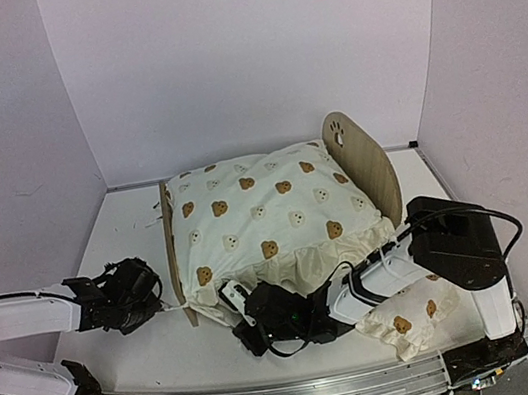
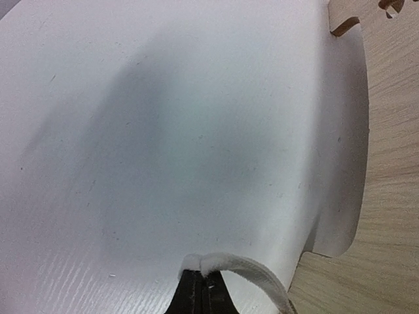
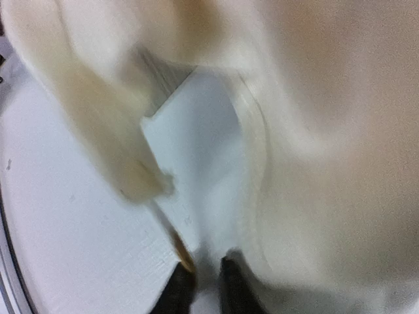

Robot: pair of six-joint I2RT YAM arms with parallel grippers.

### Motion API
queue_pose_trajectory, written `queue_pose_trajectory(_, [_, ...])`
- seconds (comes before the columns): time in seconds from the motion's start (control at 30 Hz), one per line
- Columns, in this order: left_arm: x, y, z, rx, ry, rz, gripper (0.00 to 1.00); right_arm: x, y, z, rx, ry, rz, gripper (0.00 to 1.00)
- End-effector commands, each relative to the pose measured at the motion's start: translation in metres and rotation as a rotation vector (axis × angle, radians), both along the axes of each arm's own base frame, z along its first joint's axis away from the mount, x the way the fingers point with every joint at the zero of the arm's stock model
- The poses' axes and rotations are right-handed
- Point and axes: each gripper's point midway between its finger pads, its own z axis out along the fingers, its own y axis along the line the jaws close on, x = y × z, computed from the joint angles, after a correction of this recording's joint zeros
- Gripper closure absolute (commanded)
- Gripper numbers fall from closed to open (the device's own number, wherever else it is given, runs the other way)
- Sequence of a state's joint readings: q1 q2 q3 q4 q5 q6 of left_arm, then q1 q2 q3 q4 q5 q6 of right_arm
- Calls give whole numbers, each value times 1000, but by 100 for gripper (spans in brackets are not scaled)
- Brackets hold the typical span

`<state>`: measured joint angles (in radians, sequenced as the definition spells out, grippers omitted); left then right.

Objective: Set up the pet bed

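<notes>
my left gripper [image 2: 201, 288] pinches a white tie [image 2: 258, 269] beside the pet bed [image 1: 370, 164]; my right gripper [image 3: 207, 288], jaws narrowly parted, meets the bear-print cushion [image 1: 267, 217] at its near edge.

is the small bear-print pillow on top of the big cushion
No, the small bear-print pillow lies on the table beneath the right arm, beside the big cushion.
</notes>
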<state>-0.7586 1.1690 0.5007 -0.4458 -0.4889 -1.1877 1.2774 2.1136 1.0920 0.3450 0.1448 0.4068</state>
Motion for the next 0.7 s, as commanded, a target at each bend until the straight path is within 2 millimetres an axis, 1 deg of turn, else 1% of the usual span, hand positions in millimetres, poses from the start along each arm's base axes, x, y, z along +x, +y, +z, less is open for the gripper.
queue_pose_trajectory(0.0, [-15,37,5,77,14,91,92,-12,-53,-15,-237,35,-30,63])
queue_pose_trajectory(0.07, [-13,32,23,7,-35,88,70,-17,-69,14,-264,6,-46,49])
queue_pose_trajectory(0.1, [-13,29,32,-26,-56,81,58,-19,-78,31,-271,-7,-57,44])
queue_pose_trajectory(0.17, [-11,26,49,-75,-95,69,36,-18,-100,58,-293,-21,-94,33])
queue_pose_trajectory(0.23, [-9,25,69,-99,-135,63,27,-16,-127,78,-323,-34,-152,24])
queue_pose_trajectory(0.27, [-7,23,82,-108,-165,48,26,-14,-141,89,-336,-47,-189,19])
queue_pose_trajectory(0.3, [-3,21,95,-120,-196,32,26,-12,-158,98,-357,-57,-229,8])
queue_pose_trajectory(0.33, [0,17,109,-124,-223,5,25,-9,-174,109,-368,-64,-282,2])
queue_pose_trajectory(0.4, [9,5,142,-132,-286,-78,24,-2,-213,125,-393,-38,-401,2])
queue_pose_trajectory(0.43, [13,-2,159,-133,-319,-126,23,4,-234,131,-390,-2,-471,2])
queue_pose_trajectory(0.47, [17,-9,175,-128,-355,-176,21,5,-251,137,-385,34,-525,2])
queue_pose_trajectory(0.5, [21,-17,190,-141,-391,-216,19,4,-265,144,-369,62,-570,2])
queue_pose_trajectory(0.53, [25,-26,206,-156,-430,-259,17,1,-275,156,-326,73,-596,2])
queue_pose_trajectory(0.57, [29,-36,217,-174,-457,-301,16,-1,-285,164,-292,82,-630,2])
queue_pose_trajectory(0.6, [32,-46,224,-183,-470,-338,16,-2,-297,171,-259,94,-679,2])
queue_pose_trajectory(0.67, [42,-66,226,-169,-448,-409,15,-5,-324,180,-205,124,-782,2])
